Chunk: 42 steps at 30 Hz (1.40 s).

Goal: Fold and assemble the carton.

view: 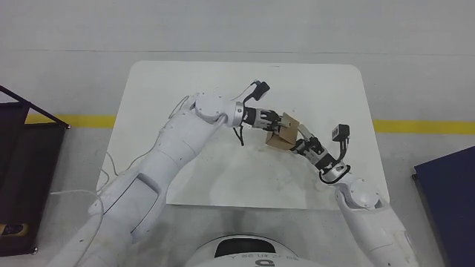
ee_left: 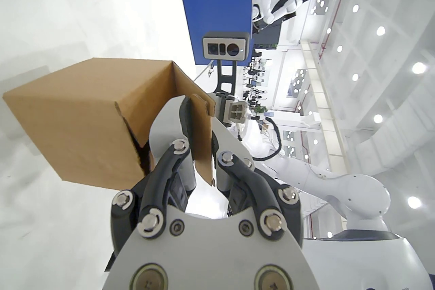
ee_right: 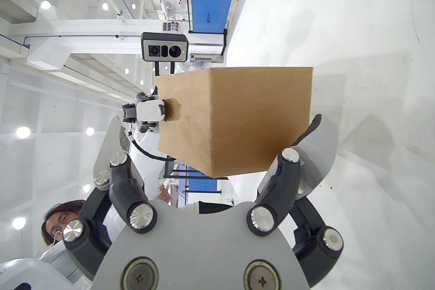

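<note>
A small brown carton (view: 286, 130) is held up over the middle of the white table (view: 185, 96), between the two arms. My left gripper (view: 274, 122) is shut on one of its side flaps (ee_left: 203, 138), which stands out from the box body (ee_left: 85, 114) in the left wrist view. My right gripper (view: 302, 146) is open on the opposite side. Its fingers spread wide around the near end of the carton (ee_right: 238, 114); one fingertip (ee_right: 316, 121) lies close to a side wall, the other stands well apart. My left gripper (ee_right: 163, 109) also shows at the carton's far face.
The table's far half and left part are bare. A yellow floor line (view: 423, 126) runs beneath the table. A dark cart (view: 22, 163) stands at the left, and a blue panel (view: 453, 193) at the right.
</note>
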Each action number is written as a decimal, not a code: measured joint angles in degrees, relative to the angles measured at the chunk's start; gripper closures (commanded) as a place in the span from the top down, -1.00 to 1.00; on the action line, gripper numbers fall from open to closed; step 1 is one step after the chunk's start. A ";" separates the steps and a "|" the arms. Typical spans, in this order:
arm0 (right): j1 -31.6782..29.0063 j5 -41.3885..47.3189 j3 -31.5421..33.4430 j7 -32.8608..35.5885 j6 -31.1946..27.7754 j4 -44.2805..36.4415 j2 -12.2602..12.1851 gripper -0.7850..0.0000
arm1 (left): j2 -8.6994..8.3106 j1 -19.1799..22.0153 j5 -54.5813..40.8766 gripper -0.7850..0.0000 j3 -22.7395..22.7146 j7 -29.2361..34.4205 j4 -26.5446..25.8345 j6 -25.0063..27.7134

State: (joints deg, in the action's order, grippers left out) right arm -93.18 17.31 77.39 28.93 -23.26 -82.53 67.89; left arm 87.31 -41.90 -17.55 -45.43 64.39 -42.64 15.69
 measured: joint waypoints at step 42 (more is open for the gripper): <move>2.56 -1.34 1.54 1.87 5.30 1.44 -0.37 1.00 | -2.14 1.77 5.14 -1.00 -1.94 5.21 -4.82 -11.17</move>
State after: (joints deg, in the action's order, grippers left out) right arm -90.62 15.97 78.93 30.80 -17.96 -81.09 67.52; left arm 85.18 -40.13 -12.41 -47.36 69.60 -47.45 4.52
